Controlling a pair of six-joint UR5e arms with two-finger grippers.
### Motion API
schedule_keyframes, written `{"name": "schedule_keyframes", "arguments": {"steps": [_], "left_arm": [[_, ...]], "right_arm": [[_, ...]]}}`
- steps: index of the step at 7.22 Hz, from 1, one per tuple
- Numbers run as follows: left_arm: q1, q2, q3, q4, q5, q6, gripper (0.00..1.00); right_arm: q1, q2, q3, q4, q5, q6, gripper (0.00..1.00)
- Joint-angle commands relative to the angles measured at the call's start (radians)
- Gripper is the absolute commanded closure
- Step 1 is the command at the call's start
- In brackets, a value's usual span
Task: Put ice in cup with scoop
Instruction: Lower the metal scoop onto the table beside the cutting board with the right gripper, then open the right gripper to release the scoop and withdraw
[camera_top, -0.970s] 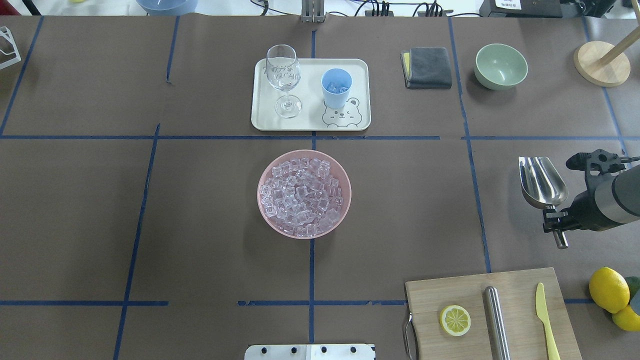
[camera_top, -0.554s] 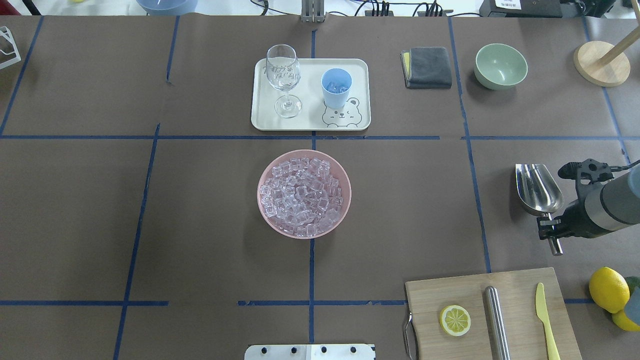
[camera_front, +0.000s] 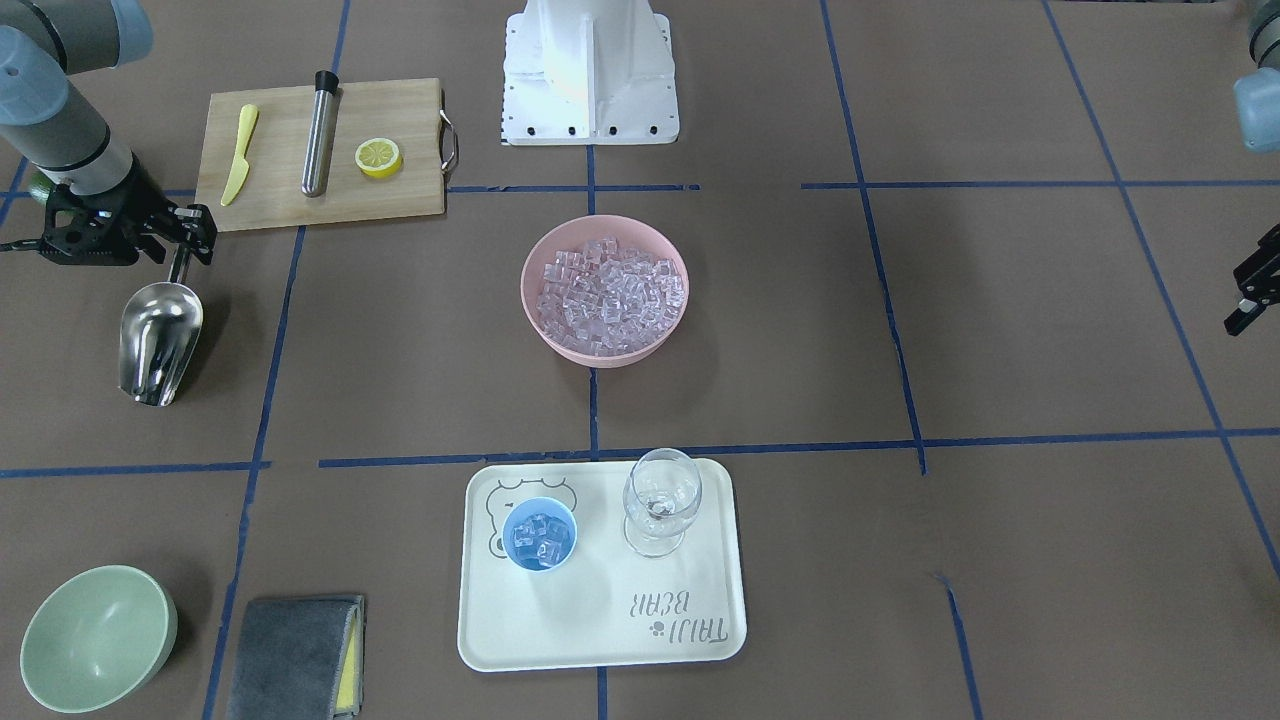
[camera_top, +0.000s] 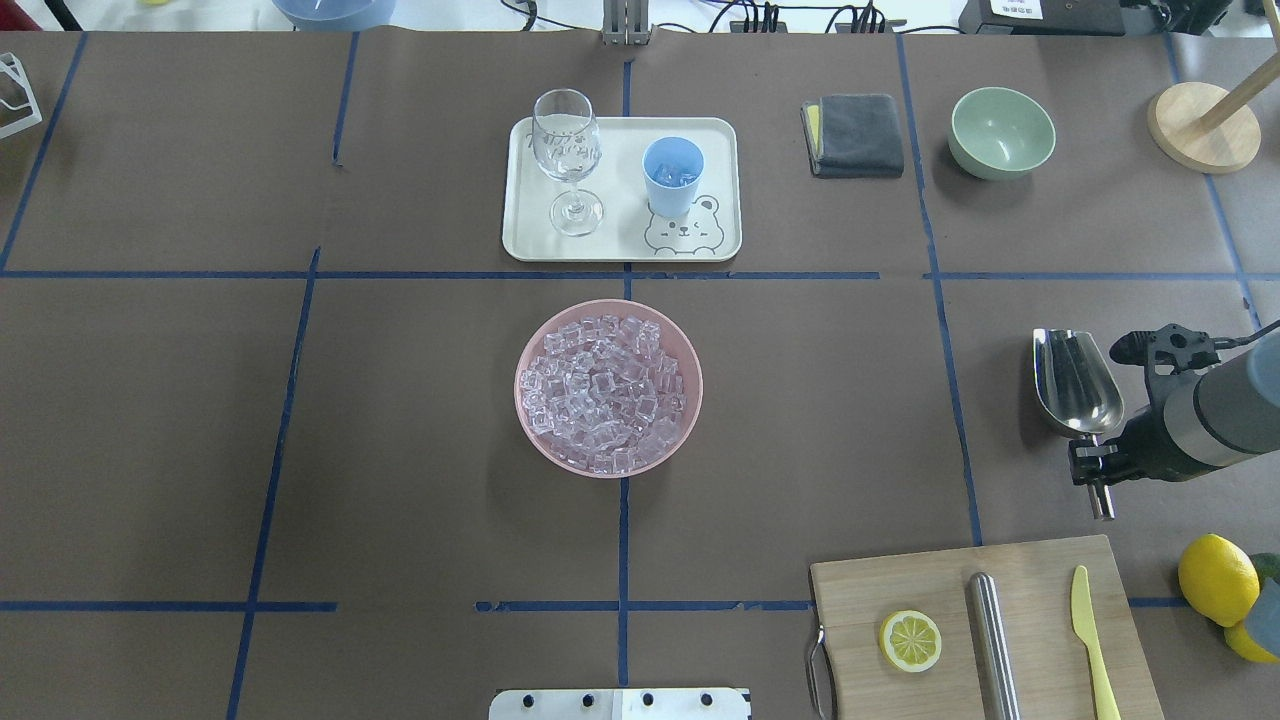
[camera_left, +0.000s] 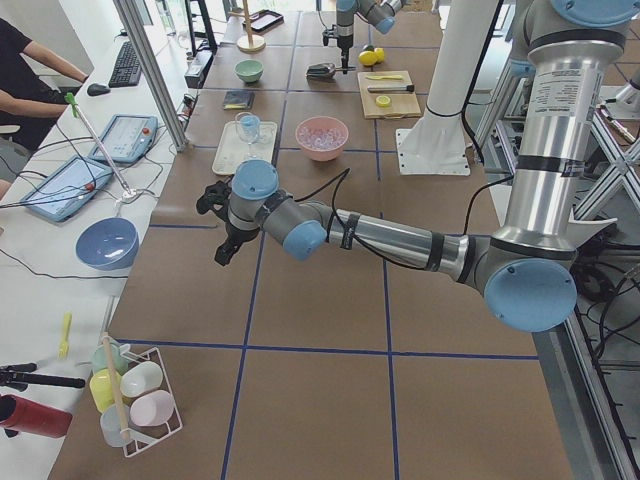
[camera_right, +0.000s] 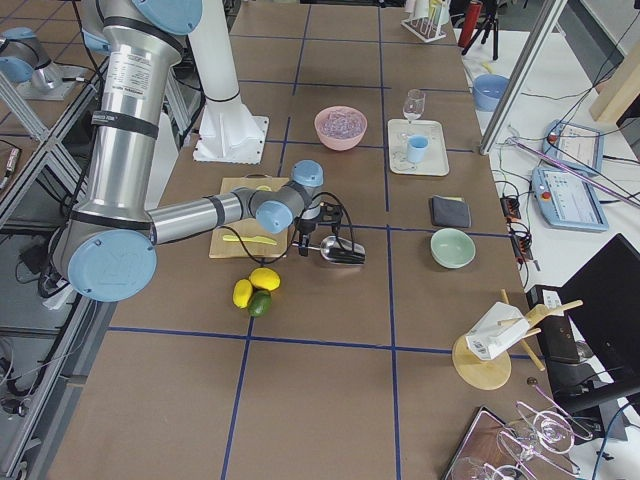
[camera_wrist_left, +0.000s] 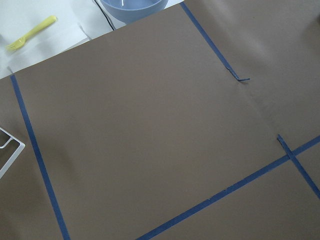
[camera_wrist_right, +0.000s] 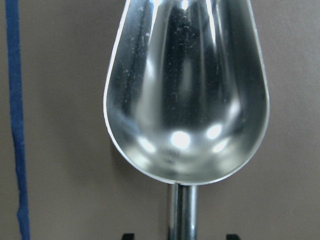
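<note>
Scoop (camera_top: 1078, 385) lies between green bowl (camera_top: 1001, 130) and cutting board (camera_top: 900, 585).

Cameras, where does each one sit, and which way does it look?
Front-facing: across the table, facing the robot's base; right arm at left.
Overhead: in front of the robot, above the pink bowl; right arm at right.
Exterior left: table's left end; left arm near.
Exterior right: table's right end; right arm near.
Left wrist: looks down at table; no body shows.
Right wrist: over the scoop; black fingertips peek in below.
Shared: front-facing and overhead both show the cup.
</note>
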Motion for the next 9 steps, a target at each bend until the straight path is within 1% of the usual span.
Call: {"name": "schedule_keyframes", "arguments": {"steps": [1, 2, 4, 5, 6, 7, 8, 9], "left_arm": [[0.0, 0.0, 0.0, 0.0, -0.001, 0.0, 0.0], [-0.005, 0.006, 0.002, 0.003, 0.0, 0.0, 0.0], [-0.006, 0.052, 0.003, 0.04, 0.0, 0.0, 0.0], [-0.006, 0.072, 0.003, 0.085, 0.002, 0.0, 0.0], [-0.014, 0.086, -0.004, 0.125, 0.003, 0.003, 0.0], [-0.02, 0.105, 0.002, 0.13, 0.002, 0.038, 0.0], [-0.052, 0.109, 0.006, 0.188, 0.003, 0.128, 0.0], [-0.119, 0.107, 0.005, 0.309, 0.012, 0.278, 0.0]], "right_arm": [[0.014, -0.009, 0.041, 0.0, -0.001, -0.002, 0.0], [0.086, -0.015, 0.061, 0.0, 0.008, -0.028, 0.0], [0.215, -0.03, 0.053, -0.01, 0.017, -0.297, 0.0], [0.279, -0.033, 0.032, -0.014, 0.019, -0.421, 0.0], [0.354, -0.035, 0.006, -0.015, 0.066, -0.536, 0.0], [0.51, -0.024, -0.069, -0.012, 0.206, -0.669, 0.0], [0.633, -0.02, -0.138, -0.018, 0.3, -0.871, 0.0], [0.703, -0.019, -0.179, -0.017, 0.31, -0.981, 0.0]]}}
